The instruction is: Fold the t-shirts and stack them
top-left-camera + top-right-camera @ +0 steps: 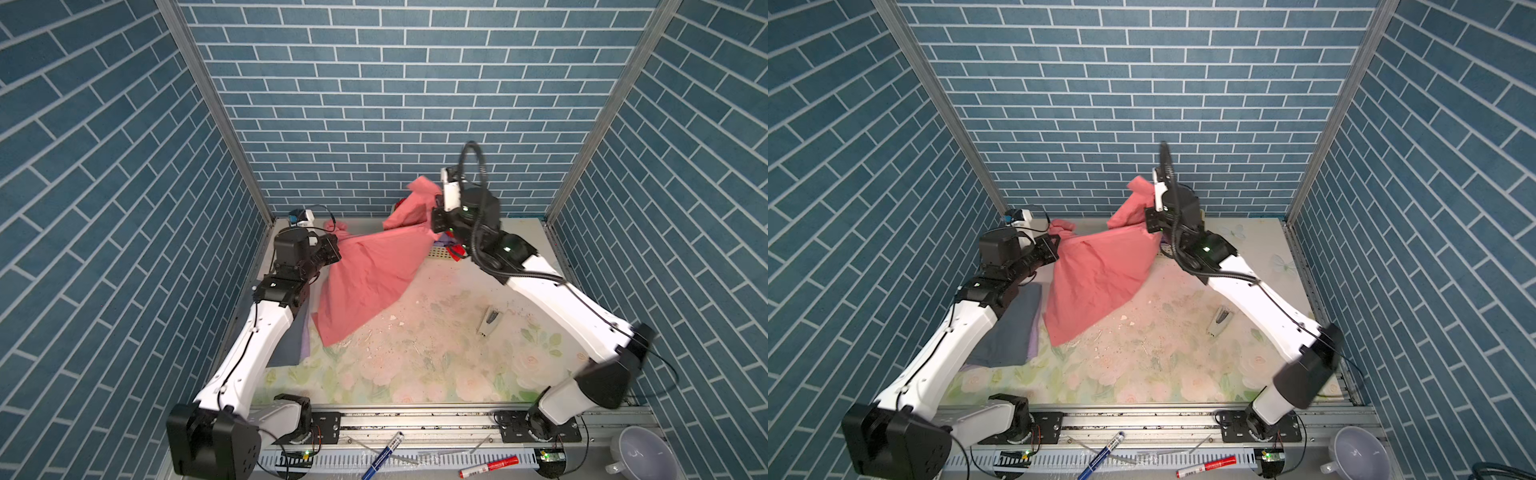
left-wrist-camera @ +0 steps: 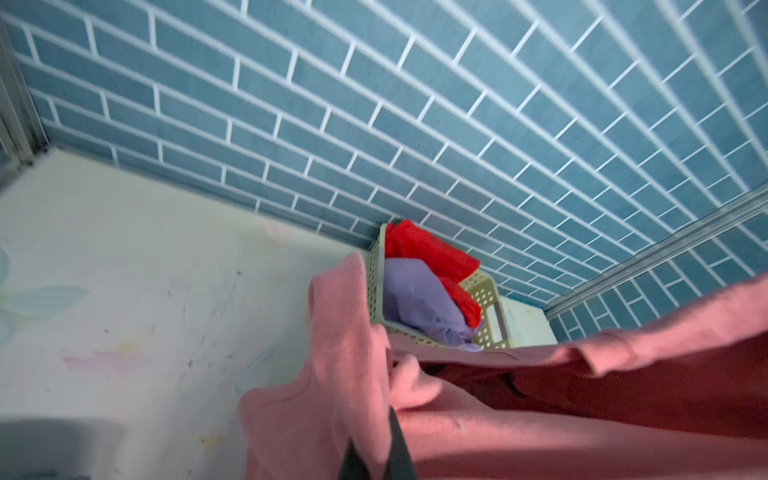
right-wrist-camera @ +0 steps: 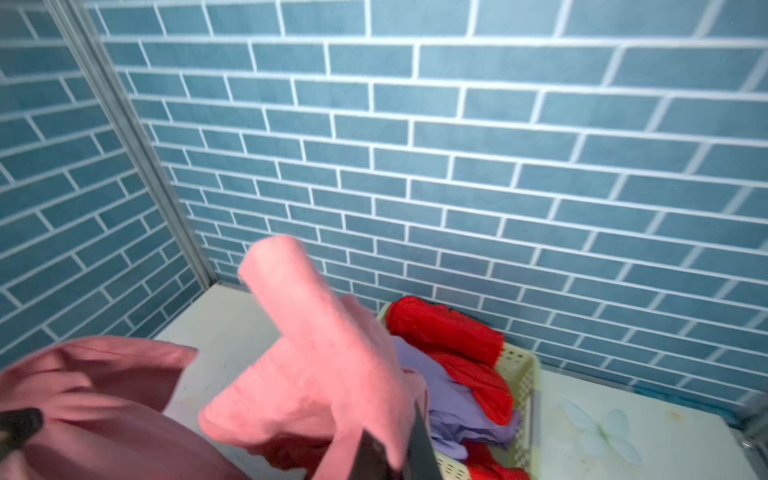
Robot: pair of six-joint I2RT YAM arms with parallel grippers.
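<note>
Left end effector (image 2: 376, 455): gripping salmon pink cloth t-shirt (image 1: 370, 274), frame centre
Right end effector (image 3: 397, 455): gripping same t-shirt, higher
Cream plastic lattice basket (image 2: 486, 286): beyond t-shirt

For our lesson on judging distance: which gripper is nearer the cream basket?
Right. The right gripper holds the pink t-shirt raised close by the basket; the left gripper holds its other end, far off to the left.
</note>
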